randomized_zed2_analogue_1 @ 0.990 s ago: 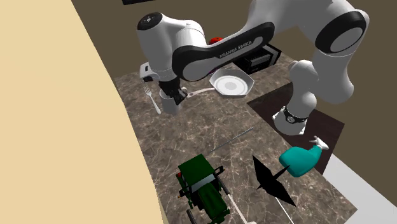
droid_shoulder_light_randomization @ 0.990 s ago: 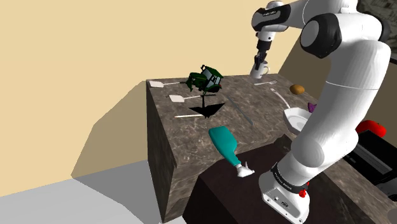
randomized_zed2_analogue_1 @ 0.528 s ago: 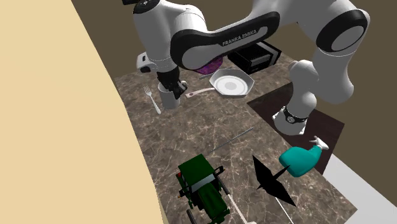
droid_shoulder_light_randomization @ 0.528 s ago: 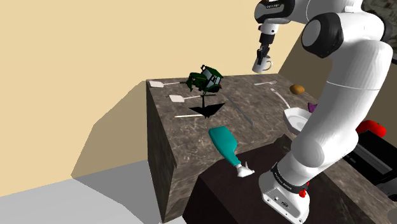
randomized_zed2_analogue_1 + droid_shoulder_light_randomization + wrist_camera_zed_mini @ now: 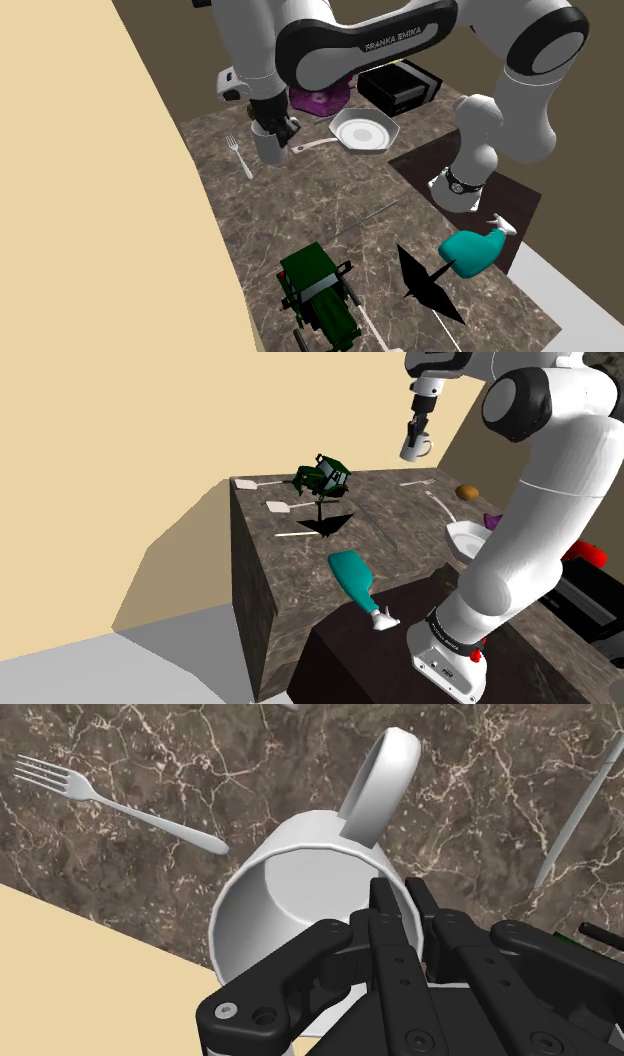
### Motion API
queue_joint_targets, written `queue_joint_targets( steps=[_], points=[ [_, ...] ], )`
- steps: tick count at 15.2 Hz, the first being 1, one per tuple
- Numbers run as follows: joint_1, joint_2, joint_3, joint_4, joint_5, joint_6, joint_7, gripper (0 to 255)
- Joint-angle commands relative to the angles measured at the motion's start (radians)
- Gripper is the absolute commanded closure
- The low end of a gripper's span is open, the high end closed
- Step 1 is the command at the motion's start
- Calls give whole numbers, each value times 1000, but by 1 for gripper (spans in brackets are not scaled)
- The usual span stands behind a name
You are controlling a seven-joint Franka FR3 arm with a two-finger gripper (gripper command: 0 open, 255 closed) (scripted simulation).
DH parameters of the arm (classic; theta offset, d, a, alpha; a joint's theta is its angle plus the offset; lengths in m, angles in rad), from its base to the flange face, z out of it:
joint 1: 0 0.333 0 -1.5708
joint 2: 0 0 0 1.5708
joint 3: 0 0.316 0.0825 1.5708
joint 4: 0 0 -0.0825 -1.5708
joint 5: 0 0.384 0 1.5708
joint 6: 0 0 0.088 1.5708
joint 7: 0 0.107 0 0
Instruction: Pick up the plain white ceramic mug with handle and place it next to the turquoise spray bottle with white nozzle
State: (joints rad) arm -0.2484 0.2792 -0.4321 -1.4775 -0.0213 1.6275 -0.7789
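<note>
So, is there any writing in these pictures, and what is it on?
"FRANKA EMIKA": on the dark band of the arm, second exterior view.
Marks on the arm's base, shoulder view: too small to read.
White mug: no writing.

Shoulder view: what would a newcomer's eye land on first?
The white mug, held by the black pincer high above the far side of the dark veined counter. Next, the turquoise spray bottle lying on its side at the near edge, and the green toy tractor behind it.
</note>
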Motion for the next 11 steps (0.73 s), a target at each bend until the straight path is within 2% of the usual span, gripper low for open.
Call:
queue_joint_targets(
  steps=[1, 6, 11],
  points=[
    [32, -85, 2, -108, -32, 26, 33, 255],
    [92, -301, 32, -356, -112, 66, 137, 255],
    [122, -498, 84, -559, -166, 69, 243, 255]
  ],
)
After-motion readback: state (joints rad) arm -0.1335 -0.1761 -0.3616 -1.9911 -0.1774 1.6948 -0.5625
